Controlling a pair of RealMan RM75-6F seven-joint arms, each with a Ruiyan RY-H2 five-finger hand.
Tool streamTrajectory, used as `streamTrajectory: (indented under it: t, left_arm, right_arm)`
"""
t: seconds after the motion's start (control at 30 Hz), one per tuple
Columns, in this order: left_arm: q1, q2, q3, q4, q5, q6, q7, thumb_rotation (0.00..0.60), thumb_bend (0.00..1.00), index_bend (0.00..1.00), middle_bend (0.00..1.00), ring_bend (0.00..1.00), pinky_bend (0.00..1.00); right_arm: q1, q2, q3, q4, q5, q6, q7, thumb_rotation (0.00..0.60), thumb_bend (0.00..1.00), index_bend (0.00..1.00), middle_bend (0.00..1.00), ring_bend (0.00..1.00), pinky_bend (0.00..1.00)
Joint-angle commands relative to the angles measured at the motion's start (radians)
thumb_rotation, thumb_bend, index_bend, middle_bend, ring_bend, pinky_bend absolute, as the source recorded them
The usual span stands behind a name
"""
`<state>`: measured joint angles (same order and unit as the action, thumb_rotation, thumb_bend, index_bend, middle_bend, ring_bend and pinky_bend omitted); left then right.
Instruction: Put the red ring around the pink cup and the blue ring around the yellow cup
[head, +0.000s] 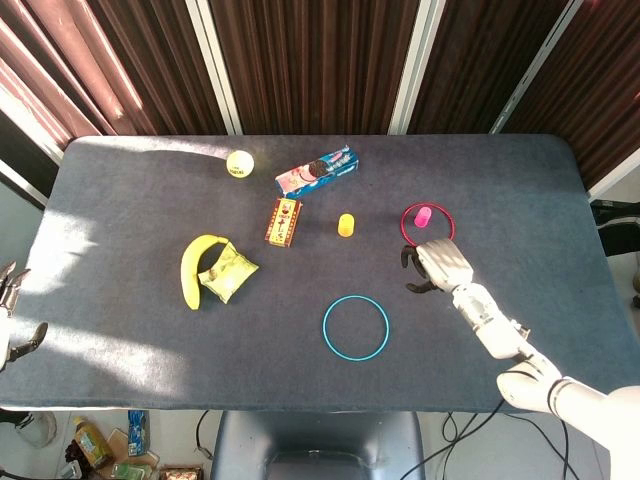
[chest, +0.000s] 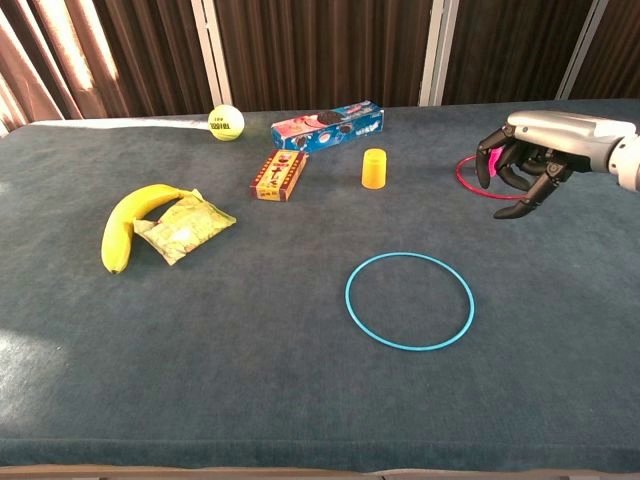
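From above, the red ring (head: 428, 222) circles the pink cup (head: 423, 215); my right hand (head: 437, 265) hovers near, fingers spread, empty. The chest camera shows part of that cup. Blue ring (chest: 409, 300) lies apart from the yellow cup (chest: 374, 168)

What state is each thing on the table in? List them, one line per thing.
Thin red plastic ring: flat, around the pink cup.
Small pink plastic cup: upright inside that ring.
Thin blue plastic ring: flat, nothing inside.
Small yellow plastic cup: upright, no ring around it.
Right hand: fingers apart, holding nothing.
Left hand: at the table's left edge, holding nothing.
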<state>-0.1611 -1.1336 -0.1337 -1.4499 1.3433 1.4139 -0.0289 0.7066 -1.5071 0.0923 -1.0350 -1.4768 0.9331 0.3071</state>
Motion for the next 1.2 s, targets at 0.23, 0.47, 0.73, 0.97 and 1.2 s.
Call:
streamTrajectory:
  t: [0.23, 0.47, 0.73, 0.97, 1.2]
  left_arm:
    - [0.006, 0.002, -0.005, 0.02, -0.015, -0.002, -0.006, 0.6, 0.29, 0.13, 0.0, 0.0, 0.17]
    - [0.003, -0.006, -0.008, 0.063, -0.046, -0.041, -0.031, 0.6, 0.29, 0.14, 0.0, 0.0, 0.17]
    - [0.011, -0.003, -0.012, 0.079, -0.044, -0.029, -0.046, 0.6, 0.29, 0.14, 0.0, 0.0, 0.18]
    - [0.015, 0.002, -0.01, 0.079, -0.039, -0.027, -0.048, 0.6, 0.29, 0.14, 0.0, 0.0, 0.18]
    - [0.019, 0.006, -0.015, 0.082, -0.046, -0.024, -0.051, 0.6, 0.29, 0.14, 0.0, 0.0, 0.18]
  right_arm:
    - [-0.026, 0.076, -0.082, -0.106, -0.088, 0.027, 0.034, 0.6, 0.26, 0.66, 0.9, 1.0, 0.95]
    - [-0.013, 0.082, -0.142, -0.11, -0.15, 0.003, 0.113, 0.6, 0.26, 0.67, 0.9, 1.0, 0.95]
    - [0.001, 0.091, -0.182, -0.112, -0.19, -0.007, 0.161, 0.6, 0.31, 0.68, 0.9, 1.0, 0.95]
    - [0.016, 0.081, -0.204, -0.107, -0.201, -0.036, 0.192, 0.6, 0.33, 0.69, 0.9, 1.0, 0.95]
    - [0.039, 0.052, -0.209, -0.093, -0.208, -0.06, 0.202, 0.6, 0.41, 0.69, 0.9, 1.0, 0.95]
